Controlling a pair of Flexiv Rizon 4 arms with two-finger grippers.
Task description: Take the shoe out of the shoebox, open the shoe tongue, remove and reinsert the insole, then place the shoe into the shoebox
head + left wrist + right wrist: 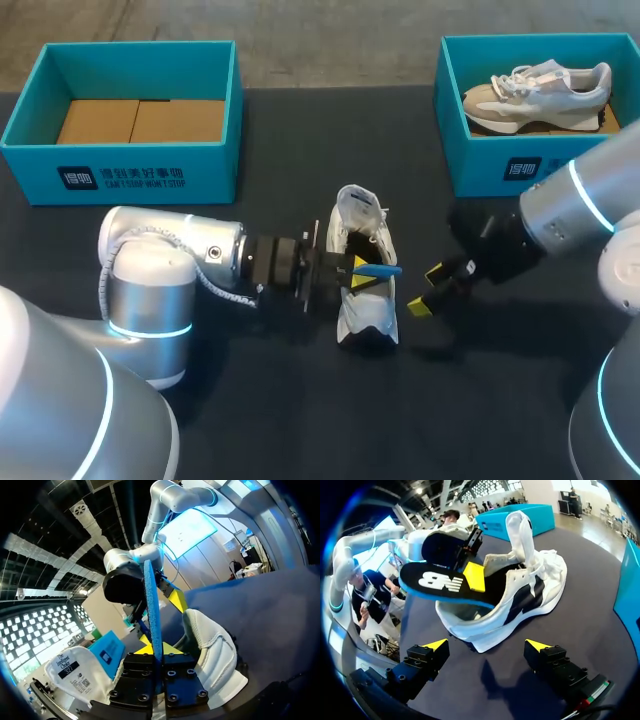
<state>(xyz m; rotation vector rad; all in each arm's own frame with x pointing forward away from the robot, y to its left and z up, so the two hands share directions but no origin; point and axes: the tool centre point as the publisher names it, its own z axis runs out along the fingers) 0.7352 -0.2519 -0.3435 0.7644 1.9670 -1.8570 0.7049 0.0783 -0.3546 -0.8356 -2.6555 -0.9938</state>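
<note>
Shoe (368, 318) on table (300, 410) | insole (380, 269) front hidden inside it | left claw (356, 274) clamping insole | right claw (427, 289) released

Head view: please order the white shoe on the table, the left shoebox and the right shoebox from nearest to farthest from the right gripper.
1. white shoe, mid-table, just beside the right gripper.
2. right shoebox, at the far right corner.
3. left shoebox, at the far left corner, across the table.
</note>
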